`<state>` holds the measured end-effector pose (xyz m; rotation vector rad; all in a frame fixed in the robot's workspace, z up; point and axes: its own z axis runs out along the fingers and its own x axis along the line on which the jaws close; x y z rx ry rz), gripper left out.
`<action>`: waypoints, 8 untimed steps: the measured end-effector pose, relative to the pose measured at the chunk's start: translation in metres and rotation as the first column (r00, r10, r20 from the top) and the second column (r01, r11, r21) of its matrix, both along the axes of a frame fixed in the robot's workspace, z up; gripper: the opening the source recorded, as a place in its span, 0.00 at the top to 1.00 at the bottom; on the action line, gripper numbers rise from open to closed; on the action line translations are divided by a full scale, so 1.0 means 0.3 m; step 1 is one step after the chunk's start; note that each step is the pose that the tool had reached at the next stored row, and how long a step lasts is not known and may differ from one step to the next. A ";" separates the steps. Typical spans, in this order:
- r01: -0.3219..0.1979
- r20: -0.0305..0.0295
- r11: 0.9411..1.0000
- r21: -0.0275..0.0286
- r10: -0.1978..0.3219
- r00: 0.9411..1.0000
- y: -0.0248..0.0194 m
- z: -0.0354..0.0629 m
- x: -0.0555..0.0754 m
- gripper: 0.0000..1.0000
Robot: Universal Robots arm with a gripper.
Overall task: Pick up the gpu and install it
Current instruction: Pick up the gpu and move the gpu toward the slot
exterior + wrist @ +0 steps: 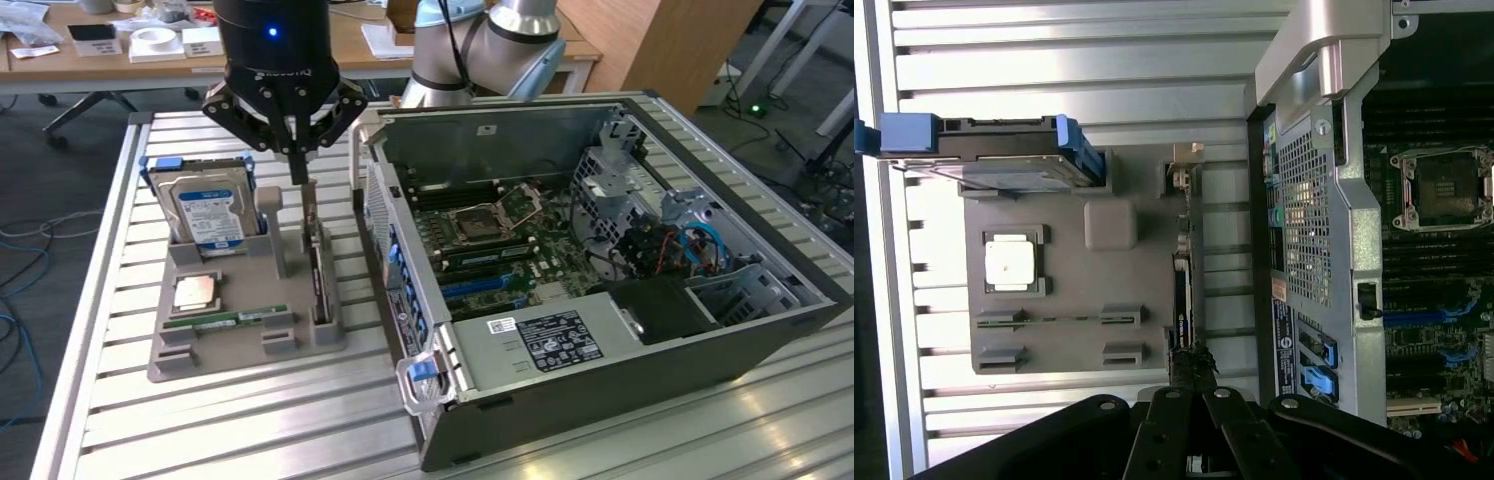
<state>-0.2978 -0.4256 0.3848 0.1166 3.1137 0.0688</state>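
Observation:
The gpu (316, 262) is a thin dark card standing on its edge in a slot of the grey holder (227, 350), just left of the open computer case (587, 370). My gripper (299, 180) hangs straight above it with its fingers shut on nothing. From the wrist, the gpu (1181, 295) appears as a narrow dark strip, and my gripper (1192, 368) appears over its near end. The card still sits in the holder (1069, 335). Blue expansion slots (475, 288) lie on the motherboard inside the case.
The holder also carries a hard drive with a blue label (203, 212), a square processor (196, 291) and a green memory stick (243, 320). The case wall (1319, 230) rises close beside the card. Everything rests on a slatted metal table (240, 420). A desk with clutter stands behind.

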 end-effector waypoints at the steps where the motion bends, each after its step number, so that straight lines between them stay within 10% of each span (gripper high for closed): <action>1: 0.000 0.000 1.000 0.000 0.000 1.000 0.000 0.000 0.000 0.89; 8: 0.000 0.000 1.000 0.000 0.000 1.000 0.000 0.000 0.000 0.76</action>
